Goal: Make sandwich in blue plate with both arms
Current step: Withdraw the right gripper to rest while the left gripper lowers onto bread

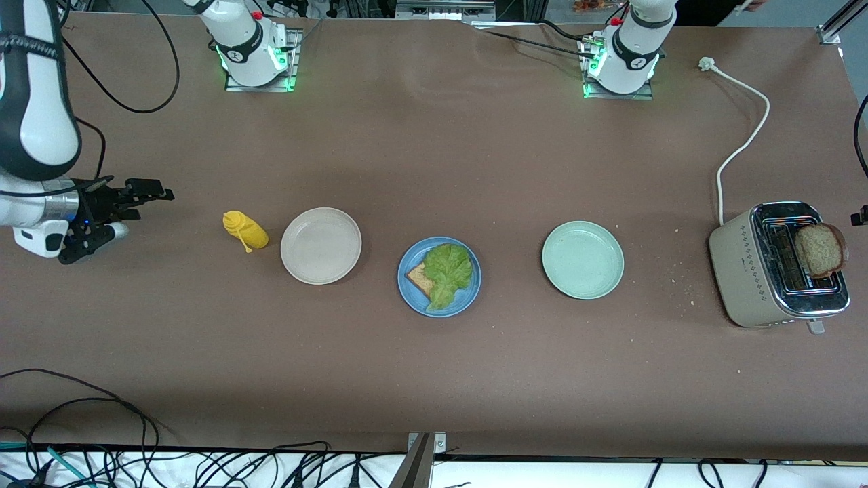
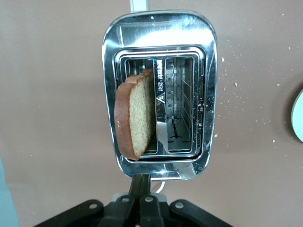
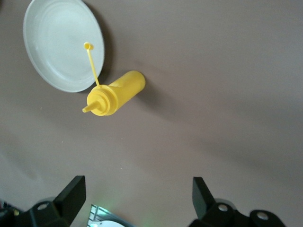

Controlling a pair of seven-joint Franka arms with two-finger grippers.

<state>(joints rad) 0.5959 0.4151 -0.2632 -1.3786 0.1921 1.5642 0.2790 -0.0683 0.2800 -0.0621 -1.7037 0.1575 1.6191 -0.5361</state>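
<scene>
The blue plate (image 1: 468, 301) sits mid-table with one toast slice (image 1: 419, 276) on it and a green lettuce leaf (image 1: 447, 271) on top. A second brown toast slice (image 1: 820, 249) stands tilted in a slot of the toaster (image 1: 746, 264) at the left arm's end. It also shows in the left wrist view (image 2: 135, 118), sticking out of the chrome toaster (image 2: 161, 28). My left gripper (image 2: 141, 177) hovers over the toaster's edge, shut and empty, apart from the toast. My right gripper (image 1: 152, 192) is open and empty above the table at the right arm's end, with its fingers wide apart in the right wrist view (image 3: 137, 187).
A yellow squeeze bottle (image 1: 245, 230) lies on its side beside the beige plate (image 1: 321, 245); both show in the right wrist view (image 3: 113, 92) (image 3: 61, 42). A pale green plate (image 1: 582, 259) sits between the blue plate and the toaster. A white cord (image 1: 746, 142) runs from the toaster. Crumbs lie near it.
</scene>
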